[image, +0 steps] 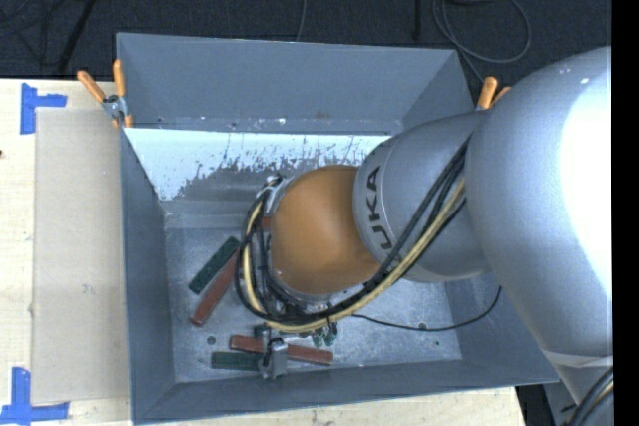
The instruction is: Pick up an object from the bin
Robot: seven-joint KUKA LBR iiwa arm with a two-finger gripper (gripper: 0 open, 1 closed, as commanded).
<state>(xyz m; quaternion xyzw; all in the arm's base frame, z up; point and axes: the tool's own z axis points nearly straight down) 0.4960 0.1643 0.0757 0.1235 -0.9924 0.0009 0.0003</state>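
Inspection of the bin point(140, 244), viewed from above.

1. The end effector point(271, 360) is low over the floor at the bin's 6 o'clock, close to the near wall. The orange cover point(310, 229) and the looped cables point(250, 266) stand over it. I cannot tell whether it is spread or pressed together, and I see nothing that I can report as held.

2. Three sticks lie touching or just beside the end effector. The brown stick point(246, 344) and the green stick point(232, 363) reach out to its 9 o'clock, with the green one nearer the wall. The red stick point(311, 355) reaches out to its 3 o'clock. All three have their long axes on roughly the 9-to-3 line, parallel to the near wall.

3. A far green stick point(215, 264) and a far brown stick point(212, 297) lie side by side at the end effector's 10 o'clock, well apart from it. Their axes run roughly 1 to 7 o'clock.

4. Judgement: the pick turns on the 6 o'clock cluster, since it sits directly at the end effector. A grasp would need to close across the 12-to-6 line to span a stick's narrow width. The sticks lie close together, so I rate the risk of catching two at once, or clipping the near wall, as real.
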